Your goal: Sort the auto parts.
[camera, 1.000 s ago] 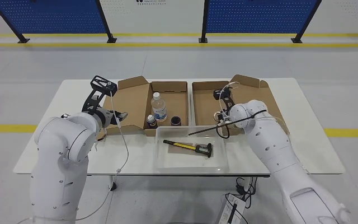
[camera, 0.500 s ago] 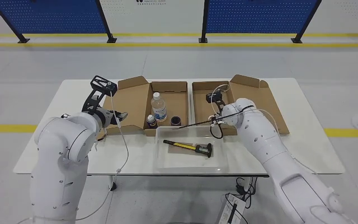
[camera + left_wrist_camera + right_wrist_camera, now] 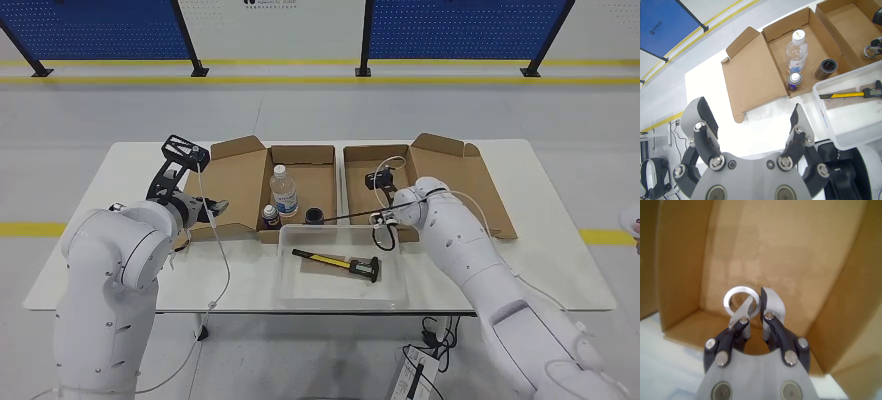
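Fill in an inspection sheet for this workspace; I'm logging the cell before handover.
Surface: white table, carrying two open cardboard boxes and a clear tray.
Job's things: metal ring over the right box; caliper in the tray; black cylinder and spray can in the left box.
Clutter: water bottle upright in the left box.
Grippers: left tool open, holding nothing; right tool shut on the ring, one finger through it.
Cables: white cable hanging off the left arm; cords on the floor.
Surroundings: blue panels, yellow floor lines.
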`<act>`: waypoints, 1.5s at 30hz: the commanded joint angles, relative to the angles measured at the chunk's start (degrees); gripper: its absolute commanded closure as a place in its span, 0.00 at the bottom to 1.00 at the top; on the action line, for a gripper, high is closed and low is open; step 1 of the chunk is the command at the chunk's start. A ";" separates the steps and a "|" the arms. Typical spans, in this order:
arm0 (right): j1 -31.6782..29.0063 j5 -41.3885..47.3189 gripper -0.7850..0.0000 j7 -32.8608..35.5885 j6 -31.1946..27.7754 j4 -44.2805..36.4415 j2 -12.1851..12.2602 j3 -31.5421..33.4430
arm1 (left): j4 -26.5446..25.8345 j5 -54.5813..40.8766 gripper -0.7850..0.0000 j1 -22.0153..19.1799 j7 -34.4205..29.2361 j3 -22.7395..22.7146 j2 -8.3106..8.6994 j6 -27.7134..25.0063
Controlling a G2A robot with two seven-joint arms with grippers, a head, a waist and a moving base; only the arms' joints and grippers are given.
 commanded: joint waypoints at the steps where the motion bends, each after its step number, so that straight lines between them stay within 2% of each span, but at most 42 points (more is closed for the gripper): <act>1: 0.27 0.19 0.99 -0.15 -0.14 0.64 -0.21 -0.09 | 0.00 0.00 0.00 0.00 0.00 0.00 0.00 0.00; 11: 1.46 0.11 0.75 -0.65 -0.94 2.67 -0.78 -0.09 | 0.00 0.00 0.00 0.00 0.00 0.00 0.00 0.00; 18: 2.37 -0.59 0.69 -1.05 -0.61 1.48 -0.68 0.59 | 0.00 0.00 0.00 0.00 0.00 0.00 0.00 0.00; 23: 3.25 -3.08 0.65 -1.29 -0.08 -2.98 0.50 2.53 | 0.00 0.00 0.00 0.00 0.00 0.00 0.00 0.00; 27: 2.13 -5.82 0.65 0.13 0.09 -10.94 2.21 5.25 | 0.00 0.00 0.00 0.00 0.00 0.00 0.00 0.00; 31: -1.50 -9.54 0.63 4.69 -1.04 -23.76 4.27 8.39 | 0.00 0.00 0.00 0.00 0.00 0.00 0.00 0.00; 35: -6.90 -12.52 0.61 10.73 -4.75 -37.86 6.22 11.50 | 0.00 0.00 0.00 0.00 0.00 0.00 0.00 0.00; 40: -12.90 -10.67 0.58 16.16 -10.38 -51.24 7.77 14.87 | 0.00 0.00 0.00 0.00 0.00 0.00 0.00 0.00; 45: -16.17 -5.57 0.55 20.74 -17.00 -58.30 8.50 15.27 | 0.00 0.00 0.00 0.00 0.00 0.00 0.00 0.00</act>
